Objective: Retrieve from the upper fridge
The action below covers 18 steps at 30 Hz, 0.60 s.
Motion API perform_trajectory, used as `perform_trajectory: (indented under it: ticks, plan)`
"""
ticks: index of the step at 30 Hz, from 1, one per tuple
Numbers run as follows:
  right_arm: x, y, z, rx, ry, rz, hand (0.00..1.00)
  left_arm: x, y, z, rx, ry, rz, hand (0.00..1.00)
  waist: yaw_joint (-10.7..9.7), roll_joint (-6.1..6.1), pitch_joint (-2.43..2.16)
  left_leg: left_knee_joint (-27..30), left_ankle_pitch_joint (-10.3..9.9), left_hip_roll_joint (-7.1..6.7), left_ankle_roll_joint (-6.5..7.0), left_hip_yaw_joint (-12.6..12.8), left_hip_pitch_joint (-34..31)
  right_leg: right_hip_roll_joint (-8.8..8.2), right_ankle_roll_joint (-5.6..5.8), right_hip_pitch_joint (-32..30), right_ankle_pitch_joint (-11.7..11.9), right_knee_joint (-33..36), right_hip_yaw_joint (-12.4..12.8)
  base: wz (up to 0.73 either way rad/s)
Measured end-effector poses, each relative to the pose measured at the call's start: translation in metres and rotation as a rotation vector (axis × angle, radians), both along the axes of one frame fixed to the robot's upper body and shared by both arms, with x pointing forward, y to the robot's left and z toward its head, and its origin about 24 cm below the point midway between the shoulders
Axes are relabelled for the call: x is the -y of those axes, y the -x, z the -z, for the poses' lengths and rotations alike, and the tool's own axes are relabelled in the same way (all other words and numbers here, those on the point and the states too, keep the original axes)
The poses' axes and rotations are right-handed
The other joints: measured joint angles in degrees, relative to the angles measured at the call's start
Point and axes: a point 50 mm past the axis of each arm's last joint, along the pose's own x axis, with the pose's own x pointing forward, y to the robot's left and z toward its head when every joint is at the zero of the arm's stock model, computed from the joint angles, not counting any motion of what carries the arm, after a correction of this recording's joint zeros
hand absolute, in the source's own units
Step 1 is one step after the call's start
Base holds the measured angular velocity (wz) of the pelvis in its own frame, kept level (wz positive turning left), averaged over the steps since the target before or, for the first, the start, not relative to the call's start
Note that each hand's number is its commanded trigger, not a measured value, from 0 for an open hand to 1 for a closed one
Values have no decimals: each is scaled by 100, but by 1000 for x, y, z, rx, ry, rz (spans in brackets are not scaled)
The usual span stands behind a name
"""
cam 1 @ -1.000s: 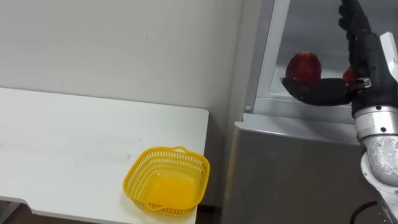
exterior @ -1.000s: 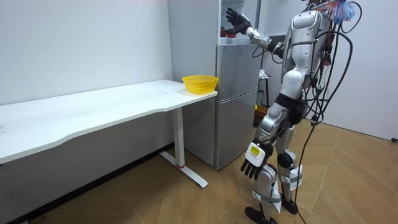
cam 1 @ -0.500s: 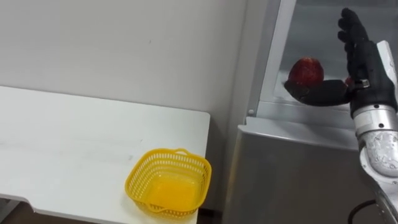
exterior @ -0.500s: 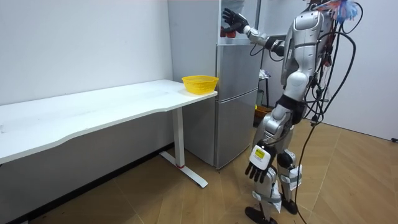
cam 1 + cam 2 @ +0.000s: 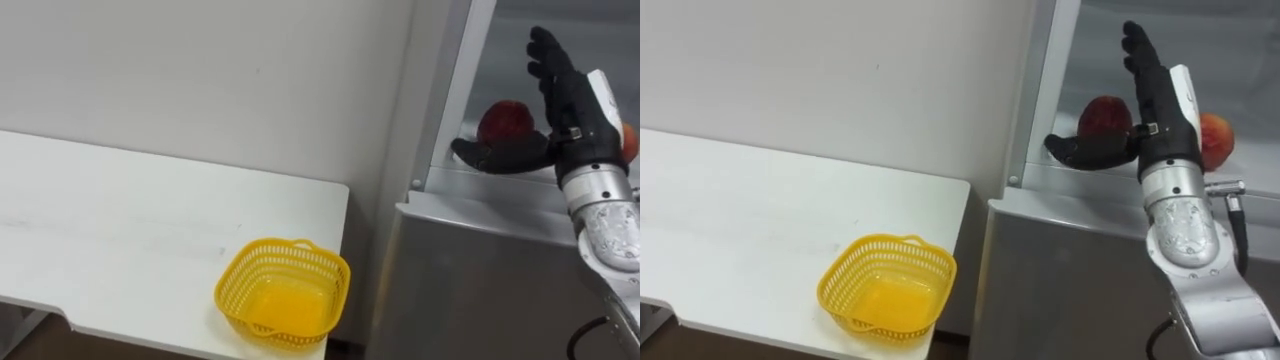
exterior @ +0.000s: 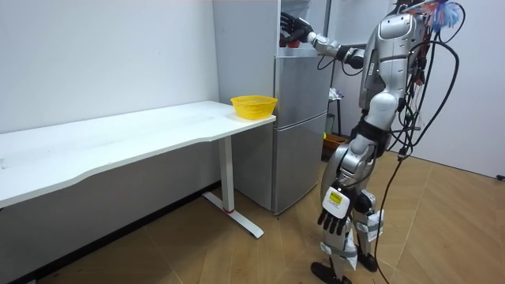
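Fruit first — the red fruit (image 5: 505, 120) sits on the shelf of the open upper compartment of the fridge (image 5: 470, 285), close to the compartment's left edge. My right hand (image 5: 566, 98) is raised just beside it on its right. The fingers are straight and pointing up, and the thumb stretches out low across the front of the fruit. The hand is wide open and holds nothing; I cannot tell whether the thumb touches the fruit. A second fruit (image 5: 1217, 136), more orange, lies on the same shelf on the far side of the hand. Left of the fridge, a yellow basket (image 5: 283, 292) stands on the near corner of the white table (image 5: 120, 230). In the room view I stand facing the fridge — my left hand (image 6: 332, 222) hangs by my thigh, fingers loose.
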Motion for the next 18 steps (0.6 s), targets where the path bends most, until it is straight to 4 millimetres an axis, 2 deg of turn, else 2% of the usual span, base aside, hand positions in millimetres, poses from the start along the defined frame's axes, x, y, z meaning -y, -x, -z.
perform_trajectory:
  ticks: [8, 18]
  plan:
    - [9, -5, -4, -41, -5, -4, 0, -2, 4, -1, -8, 23, -39, 0, 4, -40, 5, -4, -1, -8, 0, -80, -18, 2, 0, 12, 0, 0, -61, 2]
    - [19, -10, 2, -90, -63, 1, 0, -4, 10, -2, -18, 29, -65, 0, -1, -74, -31, 37, 0, -16, -3, -115, -108, 10, -2, 0, 2, -1, -98, 2]
